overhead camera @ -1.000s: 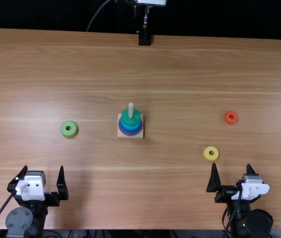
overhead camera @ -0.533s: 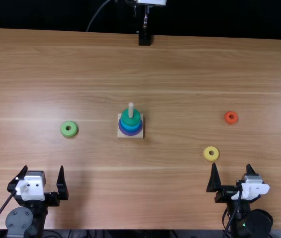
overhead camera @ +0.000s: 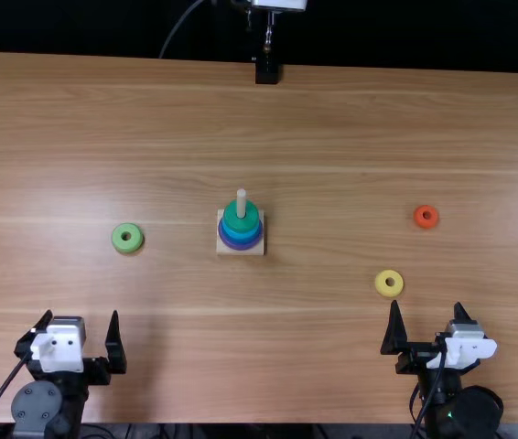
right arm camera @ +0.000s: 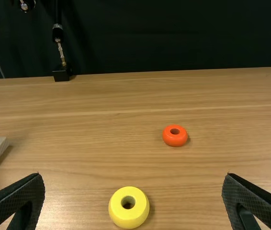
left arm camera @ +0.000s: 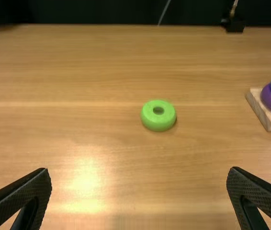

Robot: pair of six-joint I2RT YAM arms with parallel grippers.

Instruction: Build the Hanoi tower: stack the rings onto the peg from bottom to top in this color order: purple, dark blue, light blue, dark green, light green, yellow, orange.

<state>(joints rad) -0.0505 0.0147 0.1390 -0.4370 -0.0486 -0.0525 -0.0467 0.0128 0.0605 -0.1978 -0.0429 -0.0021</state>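
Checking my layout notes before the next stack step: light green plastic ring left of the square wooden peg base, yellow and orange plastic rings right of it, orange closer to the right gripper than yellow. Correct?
One error: the yellow ring is closer to the right gripper than the orange ring, per the top view. Rest stands.

Open lane on the desk (overhead camera: 177, 302) between light green ring (overhead camera: 119, 240) and base (overhead camera: 221, 250). Main block: upright peg (overhead camera: 241, 201) mid-desk, poking above the stacked rings (overhead camera: 241, 234). Right side: yellow ring (overhead camera: 383, 285) nearer, orange ring (overhead camera: 419, 219) farther, passable gap between. Black mount (overhead camera: 266, 72) at far edge.
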